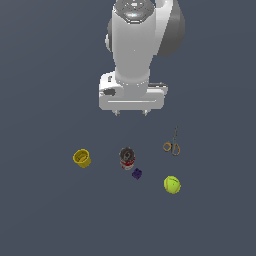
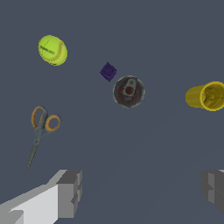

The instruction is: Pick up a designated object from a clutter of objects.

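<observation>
Overhead, the Panda arm's gripper point(image 1: 131, 113) hangs above the dark desk point(image 1: 45, 210), jaws spread wide and pinching nothing; its fingers point(image 2: 69, 192) frame the wrist view. Taking the red-labelled can point(image 1: 127, 158) as the clock's centre in the exterior view, the tennis ball point(image 1: 172, 184) lies at about four o'clock, well apart. A tiny purple cube point(image 1: 137, 174) sits just beside the can at five, orange-handled scissors point(image 1: 172, 145) at two, and an upright yellow cup point(image 1: 82, 158) at nine.
</observation>
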### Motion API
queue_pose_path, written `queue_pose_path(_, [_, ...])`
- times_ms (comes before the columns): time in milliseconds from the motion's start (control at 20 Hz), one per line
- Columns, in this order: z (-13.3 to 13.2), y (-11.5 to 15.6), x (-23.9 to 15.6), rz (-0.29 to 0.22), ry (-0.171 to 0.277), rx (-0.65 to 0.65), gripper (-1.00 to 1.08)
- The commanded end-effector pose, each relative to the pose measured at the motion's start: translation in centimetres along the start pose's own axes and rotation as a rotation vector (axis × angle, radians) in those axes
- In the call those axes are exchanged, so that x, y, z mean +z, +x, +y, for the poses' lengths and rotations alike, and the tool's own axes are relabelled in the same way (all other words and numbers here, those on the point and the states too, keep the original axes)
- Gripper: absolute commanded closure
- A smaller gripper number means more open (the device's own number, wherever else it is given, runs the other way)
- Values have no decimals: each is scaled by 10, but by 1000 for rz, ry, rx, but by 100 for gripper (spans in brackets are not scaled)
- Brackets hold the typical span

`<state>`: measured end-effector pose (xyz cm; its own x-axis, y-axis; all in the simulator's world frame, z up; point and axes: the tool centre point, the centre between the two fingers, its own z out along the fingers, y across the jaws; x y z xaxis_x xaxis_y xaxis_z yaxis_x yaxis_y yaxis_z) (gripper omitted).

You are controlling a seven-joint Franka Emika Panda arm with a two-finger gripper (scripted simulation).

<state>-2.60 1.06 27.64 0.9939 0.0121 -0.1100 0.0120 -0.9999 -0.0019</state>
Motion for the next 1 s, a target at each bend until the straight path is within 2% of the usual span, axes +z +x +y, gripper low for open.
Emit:
queue_pose_path(0, [0,0,0,0,0,0,-92])
queue_pose_path(450, [9,0,7,-14,1,-16,-92])
queue_pose_path(950, [5,8,9,-10,0,-9,-92])
